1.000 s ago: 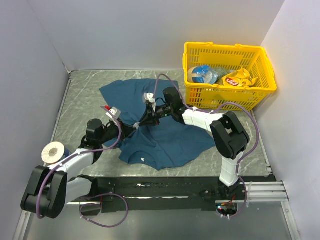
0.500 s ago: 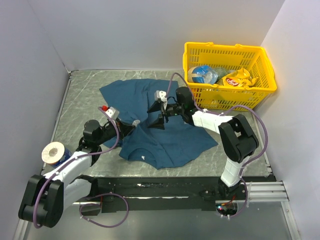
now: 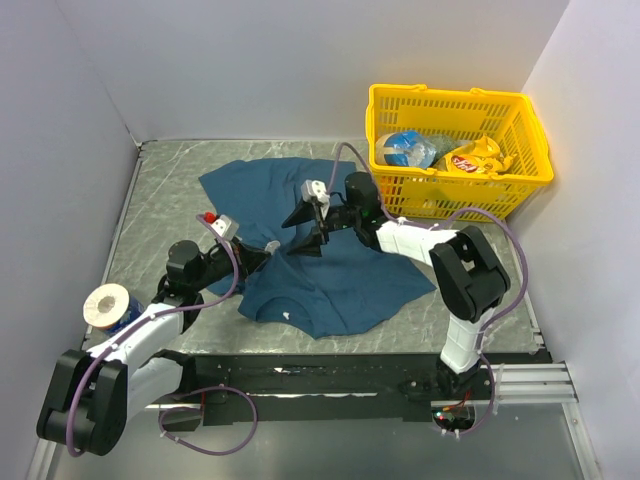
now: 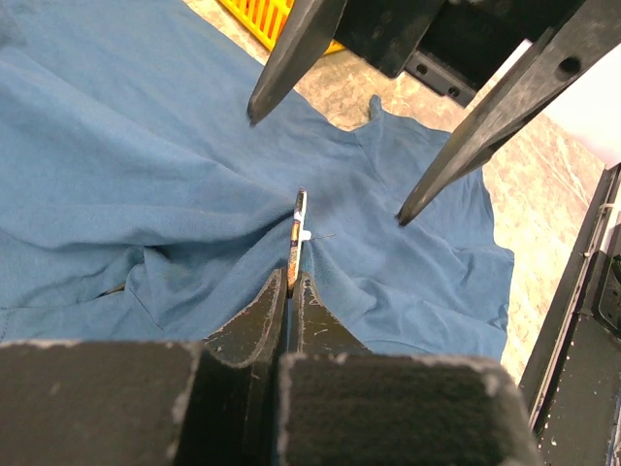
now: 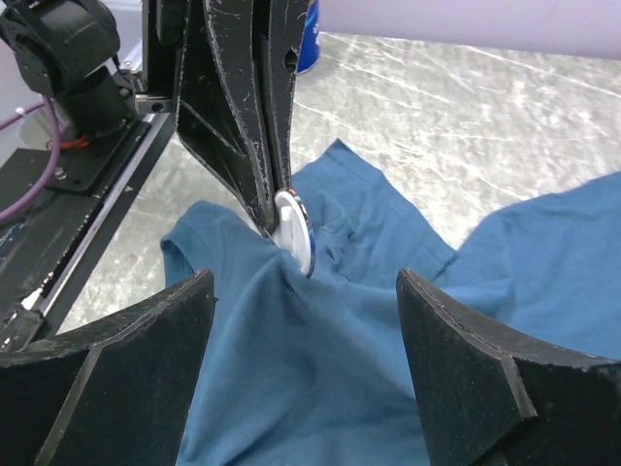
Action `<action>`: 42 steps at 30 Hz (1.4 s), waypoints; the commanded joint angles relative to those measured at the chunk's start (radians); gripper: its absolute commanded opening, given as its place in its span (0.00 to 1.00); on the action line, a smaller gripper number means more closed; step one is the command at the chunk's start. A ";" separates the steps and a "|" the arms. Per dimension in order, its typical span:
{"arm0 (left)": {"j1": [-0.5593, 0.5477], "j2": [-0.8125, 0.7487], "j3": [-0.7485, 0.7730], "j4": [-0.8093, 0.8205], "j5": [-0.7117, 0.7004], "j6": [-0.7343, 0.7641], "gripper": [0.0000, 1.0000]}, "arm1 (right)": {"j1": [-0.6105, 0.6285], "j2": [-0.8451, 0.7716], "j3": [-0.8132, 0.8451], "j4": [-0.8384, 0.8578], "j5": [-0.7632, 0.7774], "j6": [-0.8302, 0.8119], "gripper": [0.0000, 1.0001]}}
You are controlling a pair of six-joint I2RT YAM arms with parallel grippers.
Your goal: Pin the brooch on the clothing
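Observation:
The clothing [image 3: 330,275], a dark teal T-shirt, lies crumpled on the marble table. A ridge of its fabric is drawn up to my left gripper [image 3: 268,249]. That gripper [image 4: 291,282] is shut on the brooch [image 4: 297,238], seen edge-on as a thin orange-brown and white sliver against the cloth. In the right wrist view the brooch [image 5: 294,231] shows as a small white disc with a dark rim, pinched at the left gripper's fingertips [image 5: 254,180]. My right gripper [image 3: 305,230] stands open just right of the brooch and touches nothing. Its fingers [image 4: 291,58] hover above the clothing [image 5: 320,369].
A yellow basket [image 3: 455,93] with snack bags stands at the back right, close behind the right arm. A white roll on a blue object [image 3: 108,303] sits at the left by the left arm. Grey walls close the table on three sides; a black rail [image 3: 330,375] runs along the front.
My right gripper, shut up against the left gripper's tips a second ago, has opened wide and drawn back a little to the right. The left gripper keeps its hold.

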 commanded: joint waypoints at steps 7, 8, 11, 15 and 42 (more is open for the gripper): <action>0.003 -0.028 0.004 0.065 0.035 0.016 0.01 | 0.051 0.060 0.122 -0.081 -0.020 -0.054 0.79; 0.002 -0.030 0.002 0.065 0.033 0.014 0.01 | 0.054 0.065 0.124 -0.078 -0.023 -0.054 0.77; 0.002 -0.031 -0.001 0.066 0.035 0.014 0.01 | 0.056 0.073 0.127 -0.083 -0.032 -0.061 0.73; 0.002 -0.039 -0.001 0.066 0.032 0.018 0.01 | 0.057 0.087 0.151 -0.141 -0.040 -0.094 0.69; 0.002 -0.034 -0.004 0.074 0.036 0.022 0.01 | 0.054 0.125 0.230 -0.250 -0.078 -0.125 0.31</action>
